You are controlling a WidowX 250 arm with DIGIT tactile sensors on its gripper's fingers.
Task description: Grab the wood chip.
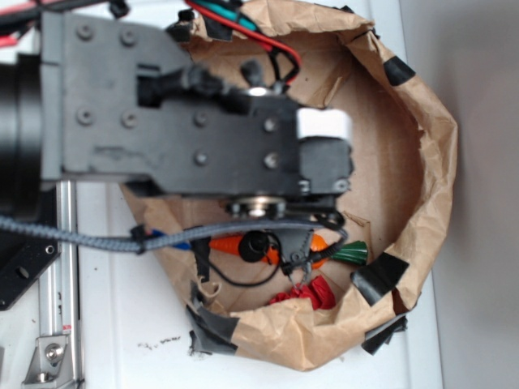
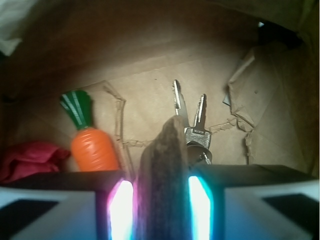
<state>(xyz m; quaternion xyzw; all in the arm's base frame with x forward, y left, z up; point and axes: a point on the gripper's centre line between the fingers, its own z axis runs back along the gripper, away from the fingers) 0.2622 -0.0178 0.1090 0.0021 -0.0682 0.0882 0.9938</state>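
Jaws clenched on the chip (image 2: 162,175); lift straight toward twelve o'clock, clear of the keys (image 2: 191,120) at one o'clock.

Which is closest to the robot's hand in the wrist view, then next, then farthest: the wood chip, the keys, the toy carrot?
1. Wood chip: clamped in the hand.
2. Keys: just behind the chip, right.
3. Toy carrot: off to the left.
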